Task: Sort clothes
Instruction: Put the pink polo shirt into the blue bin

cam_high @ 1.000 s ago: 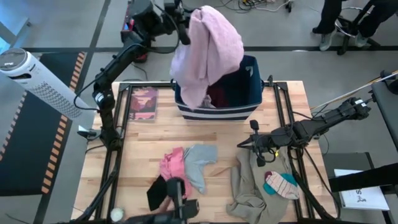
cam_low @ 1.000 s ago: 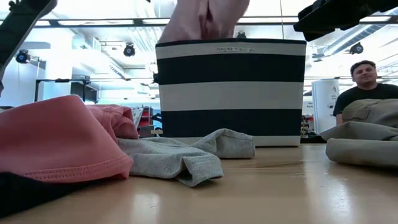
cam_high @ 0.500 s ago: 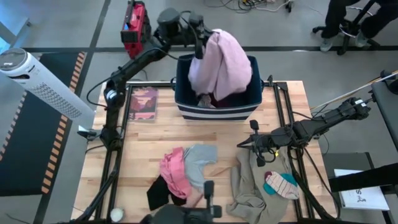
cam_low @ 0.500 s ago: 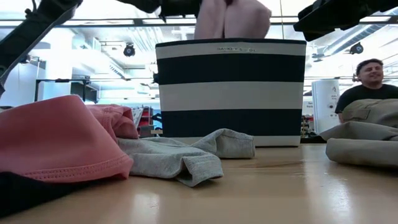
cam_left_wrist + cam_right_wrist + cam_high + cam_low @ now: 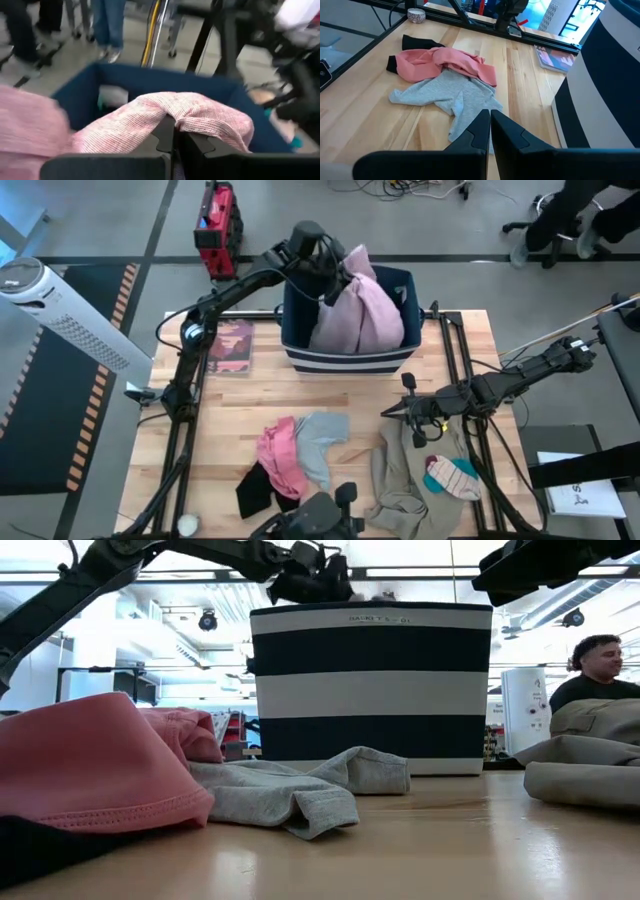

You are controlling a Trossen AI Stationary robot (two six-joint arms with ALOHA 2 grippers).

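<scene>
My left gripper (image 5: 335,278) is over the navy striped bin (image 5: 300,358), shut on the pale pink shirt (image 5: 362,315), which is bunched inside the bin. It also shows in the low view (image 5: 322,582) at the bin's rim. My right gripper (image 5: 388,412) is shut and empty above the table, at the far end of the khaki piece (image 5: 400,480). A striped teal-white sock (image 5: 452,477) lies on the khaki. The pink (image 5: 280,455), light blue-grey (image 5: 322,442) and black (image 5: 252,490) pieces lie flat on the near left of the table. My left gripper pinches a raised fold of the pale pink shirt (image 5: 200,117) between its two fingers. The fingers slant down into the bin from its far left side. The shirt hangs slack below the fold, and its bulk (image 5: 365,330) rests inside the bin.
A flat dark pink-printed book (image 5: 231,346) lies left of the bin. A small round tin (image 5: 416,15) stands at the near left corner. Black rails (image 5: 185,440) run along both table sides. People stand and sit beyond the table. Bare wood lies between the bin and the clothes.
My left gripper has gone down and toward the table's right, over the bin, still shut on the pale pink shirt. The shirt, which hung high over the bin's far left rim, has sunk into the bin and bunched up there.
</scene>
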